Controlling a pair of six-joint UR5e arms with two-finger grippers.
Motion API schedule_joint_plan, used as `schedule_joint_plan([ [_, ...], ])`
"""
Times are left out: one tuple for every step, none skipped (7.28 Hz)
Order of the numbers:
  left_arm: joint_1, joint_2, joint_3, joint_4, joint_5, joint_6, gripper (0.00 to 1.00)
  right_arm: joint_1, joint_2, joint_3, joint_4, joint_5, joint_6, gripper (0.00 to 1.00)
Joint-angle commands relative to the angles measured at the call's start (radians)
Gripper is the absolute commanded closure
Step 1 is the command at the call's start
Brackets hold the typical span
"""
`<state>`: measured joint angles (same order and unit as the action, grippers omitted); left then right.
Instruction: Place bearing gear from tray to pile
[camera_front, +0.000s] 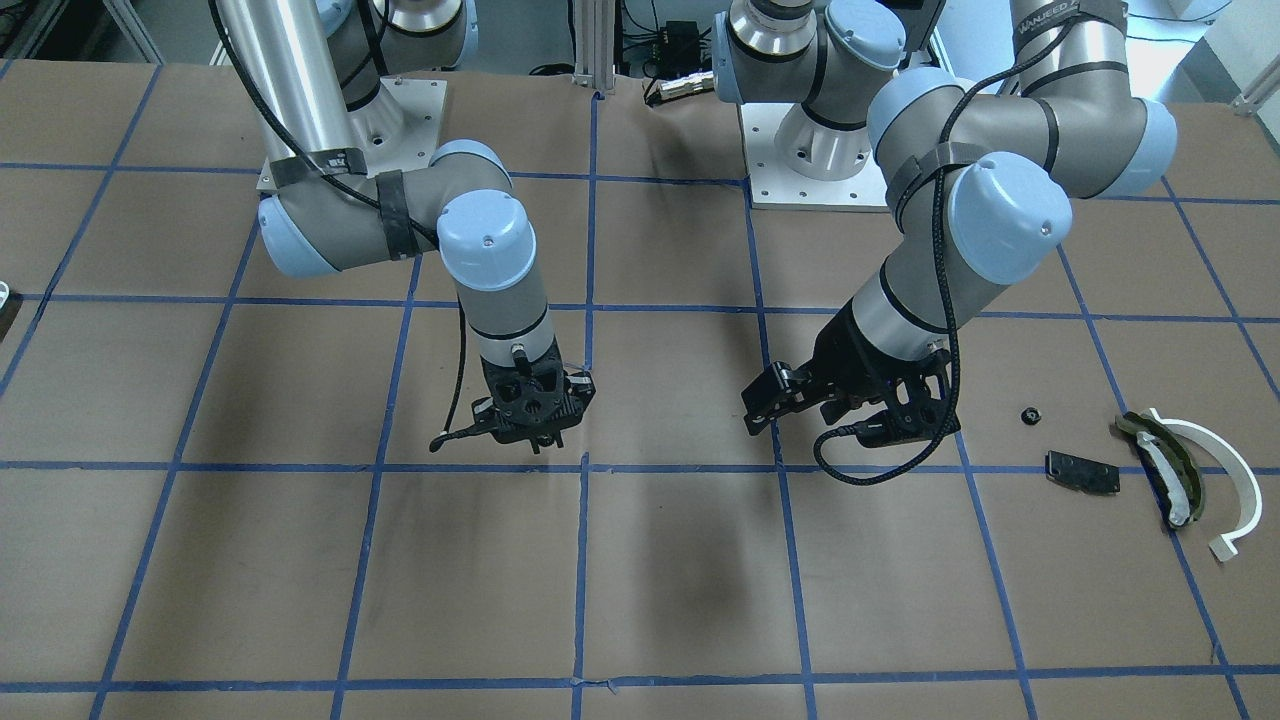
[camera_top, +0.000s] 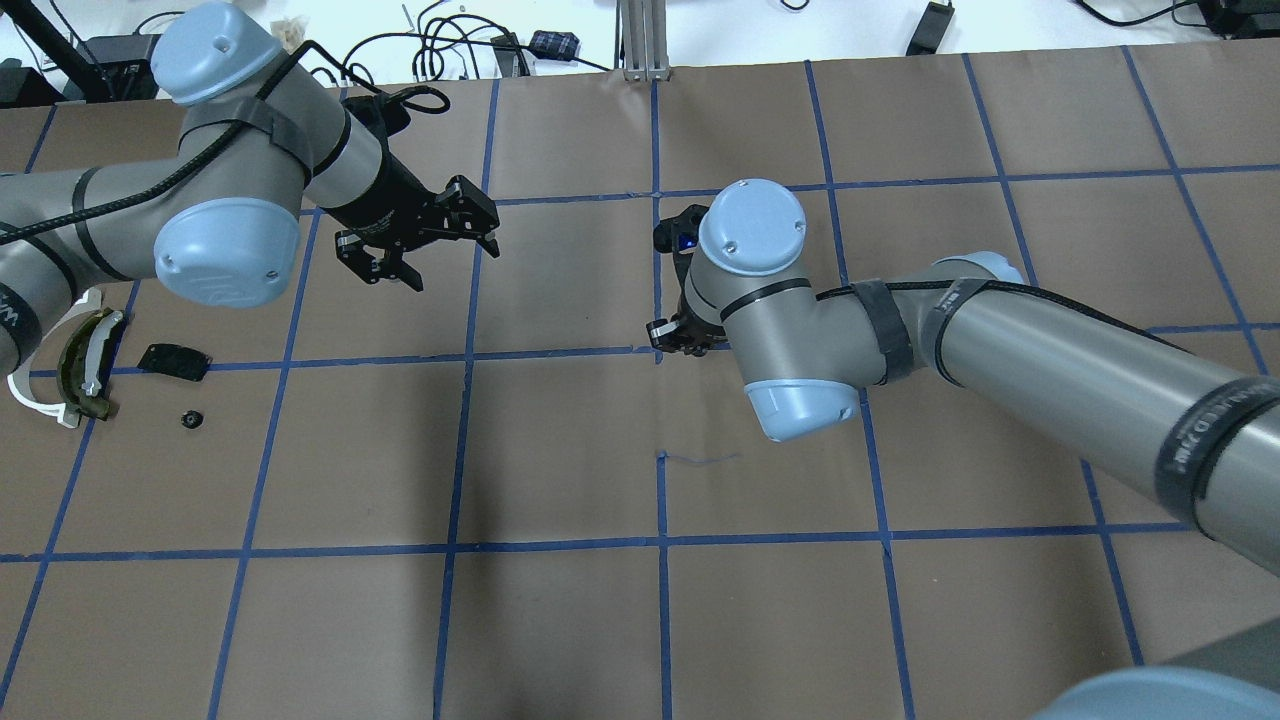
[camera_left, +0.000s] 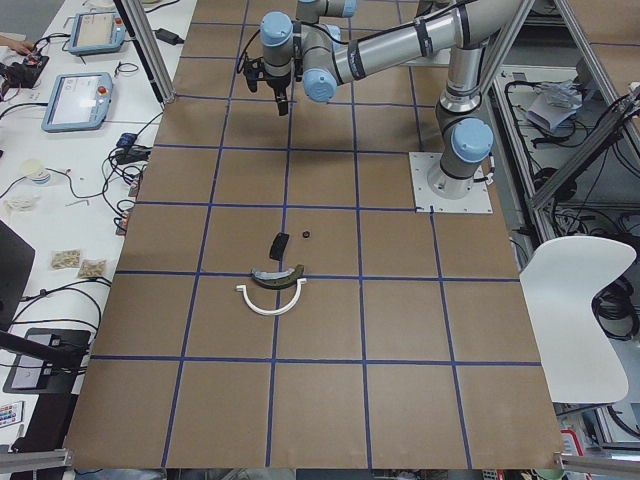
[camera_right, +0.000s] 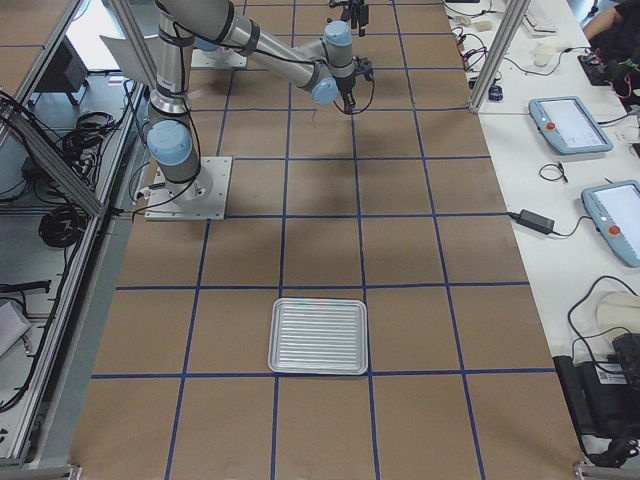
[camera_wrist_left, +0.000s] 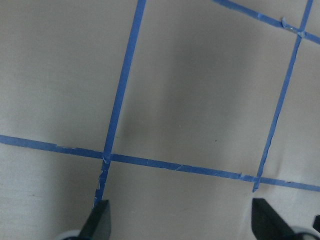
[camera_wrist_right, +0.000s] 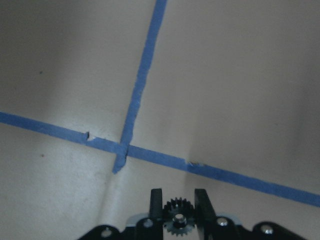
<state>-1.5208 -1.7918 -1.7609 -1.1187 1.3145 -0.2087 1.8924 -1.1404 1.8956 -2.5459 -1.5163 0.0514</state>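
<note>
My right gripper (camera_wrist_right: 178, 206) is shut on a small black toothed bearing gear (camera_wrist_right: 178, 222) with a metal centre and holds it above a blue tape crossing; it also shows in the front view (camera_front: 540, 443). My left gripper (camera_top: 450, 262) is open and empty above the table, its fingertips (camera_wrist_left: 100, 220) wide apart. The pile lies far to my left: a white arc (camera_front: 1228, 470), an olive padded piece (camera_front: 1168, 468) and a black plate (camera_front: 1082, 472). The tray (camera_right: 320, 300) lies far to my right, empty.
A small black round part (camera_front: 1030, 414) lies beside the black plate. The table is brown paper with a blue tape grid (camera_top: 660, 545). Both arm bases (camera_front: 800, 180) stand at the robot's table edge. Tablets and cables lie on the side bench (camera_right: 570, 125).
</note>
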Motion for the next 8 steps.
schedule_joint_plan([
  [-0.007, -0.004, -0.003, -0.004, 0.0, -0.018, 0.01, 0.028, 0.06, -0.033, -0.023, 0.022, 0.004, 0.72],
  [-0.042, -0.004, -0.011, -0.001, 0.011, -0.067, 0.01, 0.028, 0.063, -0.041, -0.036, 0.084, 0.011, 0.68],
  [-0.071, -0.011, -0.012, 0.005, 0.058, -0.076, 0.01, 0.027, 0.064, -0.041, -0.039, 0.084, 0.01, 0.08],
  [-0.088, -0.015, -0.014, 0.005, 0.074, -0.084, 0.01, 0.025, 0.056, -0.044, -0.033, 0.071, 0.005, 0.0],
  [-0.091, -0.017, -0.012, 0.005, 0.075, -0.087, 0.01, 0.001, 0.025, -0.047, -0.022, 0.071, -0.005, 0.0],
  [-0.094, -0.015, -0.012, 0.005, 0.074, -0.09, 0.02, -0.016, -0.028, -0.049, -0.004, 0.07, -0.007, 0.0],
  [-0.12, -0.02, -0.012, 0.005, 0.072, -0.141, 0.04, -0.085, -0.092, -0.064, 0.106, 0.076, -0.011, 0.0],
  [-0.198, -0.038, -0.012, 0.002, 0.098, -0.167, 0.05, -0.148, -0.164, -0.11, 0.288, 0.08, -0.066, 0.0],
])
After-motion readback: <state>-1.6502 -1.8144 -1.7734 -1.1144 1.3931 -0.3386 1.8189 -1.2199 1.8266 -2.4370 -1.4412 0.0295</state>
